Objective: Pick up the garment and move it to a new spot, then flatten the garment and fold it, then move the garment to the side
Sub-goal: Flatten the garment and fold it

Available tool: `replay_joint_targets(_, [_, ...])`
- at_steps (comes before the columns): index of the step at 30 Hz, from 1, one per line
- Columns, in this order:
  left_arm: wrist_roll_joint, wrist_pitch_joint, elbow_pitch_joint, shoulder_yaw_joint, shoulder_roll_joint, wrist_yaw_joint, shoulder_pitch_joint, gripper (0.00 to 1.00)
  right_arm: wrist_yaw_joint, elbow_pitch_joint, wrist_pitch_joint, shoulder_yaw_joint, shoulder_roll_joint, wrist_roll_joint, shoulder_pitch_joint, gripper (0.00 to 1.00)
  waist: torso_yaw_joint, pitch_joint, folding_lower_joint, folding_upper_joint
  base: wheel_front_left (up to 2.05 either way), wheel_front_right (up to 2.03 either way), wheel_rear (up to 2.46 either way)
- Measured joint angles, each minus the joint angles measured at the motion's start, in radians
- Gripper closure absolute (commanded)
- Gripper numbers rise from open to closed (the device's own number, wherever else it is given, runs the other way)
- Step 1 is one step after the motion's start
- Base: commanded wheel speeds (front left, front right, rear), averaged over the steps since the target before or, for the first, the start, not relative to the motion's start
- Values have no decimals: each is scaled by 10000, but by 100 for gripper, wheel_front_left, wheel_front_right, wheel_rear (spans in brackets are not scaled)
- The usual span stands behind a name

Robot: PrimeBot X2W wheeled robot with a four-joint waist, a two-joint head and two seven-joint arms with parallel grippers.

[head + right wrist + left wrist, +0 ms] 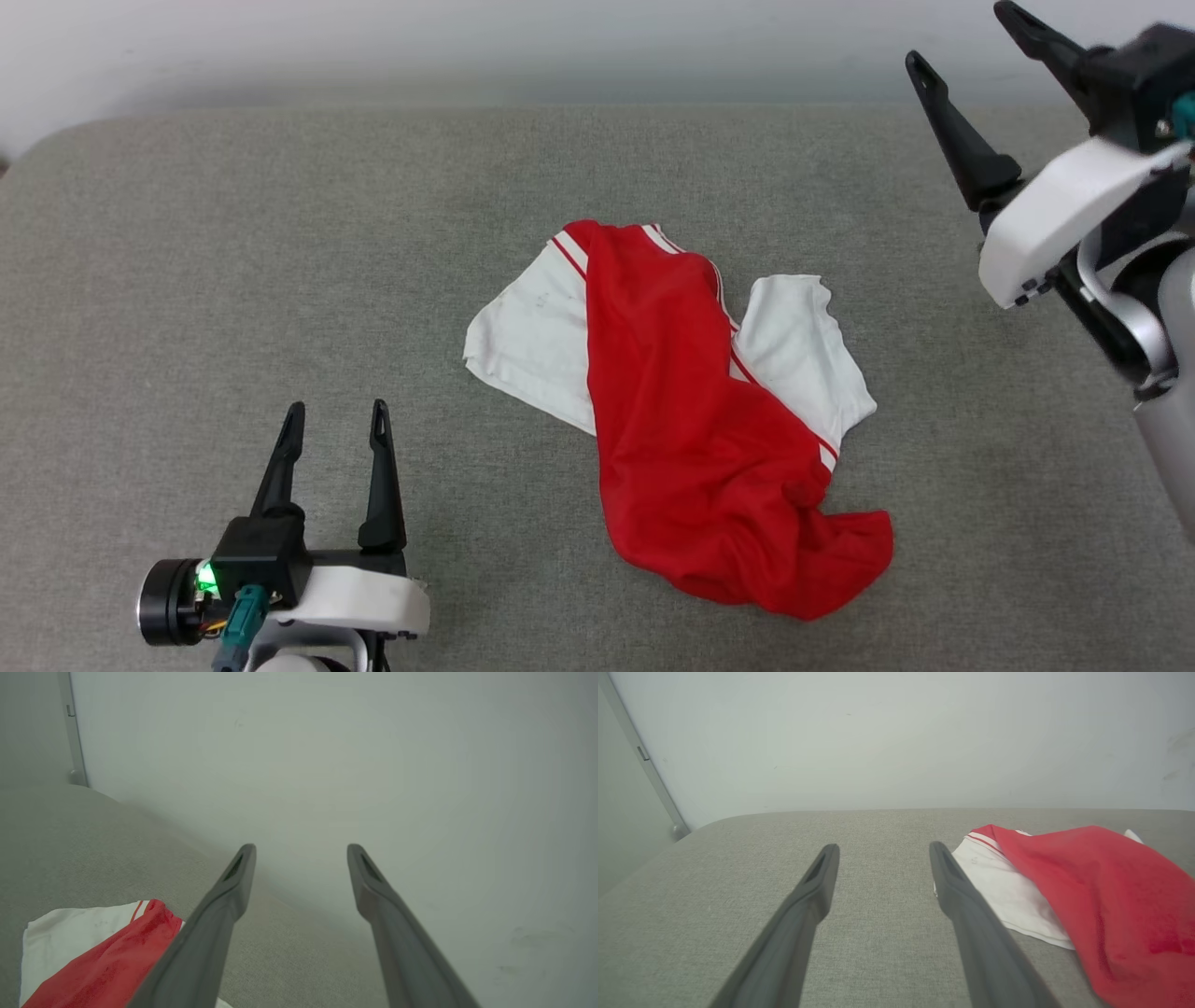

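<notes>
The garment, a red T-shirt with white sleeves and striped trim, lies crumpled in the middle of the grey padded surface. My left gripper stands open near the front left, well apart from the shirt, nothing between its fingers. My right gripper hangs open and raised at the far right, above the surface's back edge. In the left wrist view the garment lies just right of the open left gripper. In the right wrist view the garment sits at the lower left, below the open right gripper.
A pale wall runs along the back edge of the surface. A grey vertical rail stands at the wall's left corner. Bare grey fabric surrounds the shirt on all sides.
</notes>
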Motion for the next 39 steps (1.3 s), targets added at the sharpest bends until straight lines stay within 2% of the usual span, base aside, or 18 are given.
replay_joint_targets(9, [2,0,-92,-79,-38,-104,-505,0,-2,566,5883,3467,-1950,3467,-1743,0,191,699,0,0,0,0,0])
replay_joint_targets(13, [56,0,-186,-207,-42,-105,-846,0,-2,627,7450,4332,-2445,4585,-2147,0,340,1091,0,0,0,0,0])
replay_joint_targets(19, [-82,0,-418,-495,-46,-13,-1281,0,-4,1204,8032,4986,-2387,5135,-2229,0,636,1744,1,0,0,0,0])
replay_joint_targets(28, [-228,0,-443,-709,-52,249,-1569,0,-25,2197,7294,5743,-2021,5503,-1875,0,985,2200,0,0,0,0,0])
replay_joint_targets(29, [-232,0,-437,-690,-52,253,-1567,0,-25,2257,7110,5781,-2011,5540,-1864,80,965,2171,-1,0,0,0,0])
replay_joint_targets(30, [-232,0,-420,-660,-54,274,-1554,0,-23,2303,6903,5818,-1990,5601,-1859,100,934,2133,0,0,0,0,0])
replay_joint_targets(35, [-213,0,-299,-516,-52,278,-1377,0,-19,2159,5990,6148,-1919,5630,-1914,100,768,1881,0,0,0,0,0])
replay_joint_targets(39, [-186,0,-270,-387,-54,280,-1252,0,-2,1578,4936,6209,-2466,5664,-2182,100,576,1478,0,0,0,0,0])
